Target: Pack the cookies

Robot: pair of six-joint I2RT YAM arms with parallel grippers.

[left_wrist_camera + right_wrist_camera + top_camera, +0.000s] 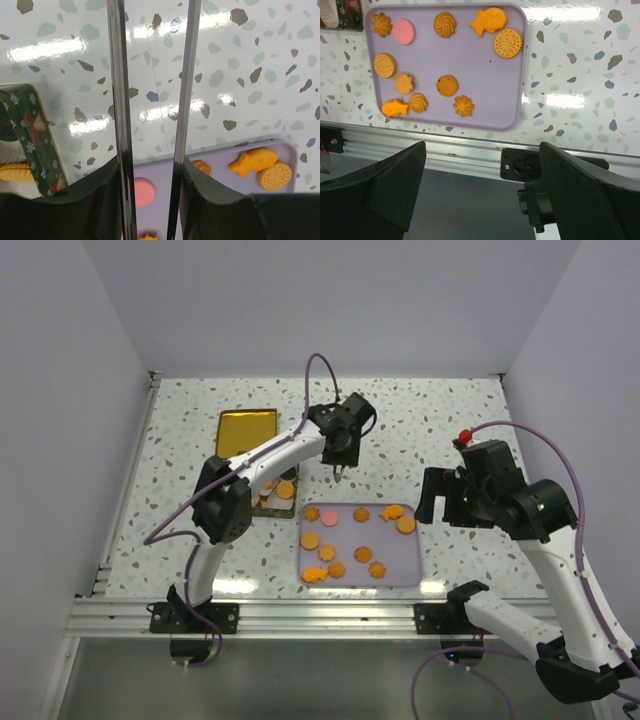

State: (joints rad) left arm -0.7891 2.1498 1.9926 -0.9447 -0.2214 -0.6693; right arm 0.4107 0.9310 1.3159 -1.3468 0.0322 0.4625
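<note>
The cookies (447, 85) lie flat and scattered in a single layer on a lavender tray (480, 65), most of them apart from one another. The tray sits near the front edge of the speckled table (450, 410), with its long axis running left to right.

Most are rounds, swirls and flower shapes with no clear direction. One is a pink round (403, 31) at the far left end of the tray.

Two are fish-shaped. The far fish cookie (489, 21) lies near the far right corner. Its long axis runs roughly along the tray's long side, slightly tilted, and it sits just beside a dotted round (508, 43). The near fish cookie (395, 107) lies at the near left corner, also lengthwise along the tray. The far fish has its head at the right end; which end is the head I cannot tell for the near one.

A green patterned tin (35, 135) stands just left of the tray and holds a few more orange biscuits. A gold lid (246, 432) lies farther back on the table.

The left gripper (341, 473) points down over the table just beyond the tray's far edge. Its thin fingers (120, 100) stand partly apart with nothing between them.

The right gripper (481, 165) hangs right of the tray, spread wide and holding nothing.
</note>
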